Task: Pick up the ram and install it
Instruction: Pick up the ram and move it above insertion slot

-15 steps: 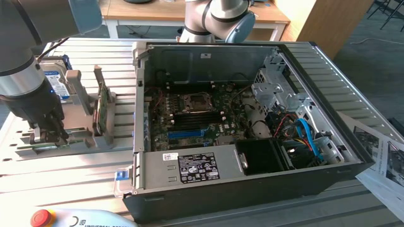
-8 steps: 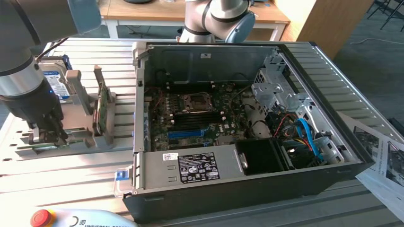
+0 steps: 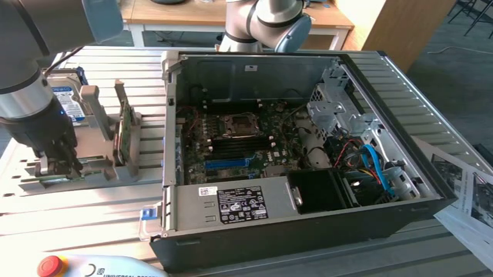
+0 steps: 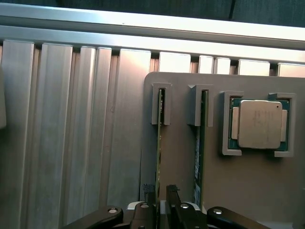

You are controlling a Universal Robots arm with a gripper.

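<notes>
Our black hand (image 4: 160, 193) sits low over the grey plastic holder (image 4: 180, 167) on the ribbed aluminium surface (image 4: 71, 143), fingers (image 4: 172, 200) spread apart either side of the long thin green ram stick (image 4: 158, 143) that's standing on edge in its slot, not clamped on it.

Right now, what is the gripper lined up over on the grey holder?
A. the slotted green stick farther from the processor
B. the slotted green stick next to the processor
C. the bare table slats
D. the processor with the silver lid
A: in the wrist view the gripper has its jaws apart on either side of the green stick that stands farther from the processor.
</notes>
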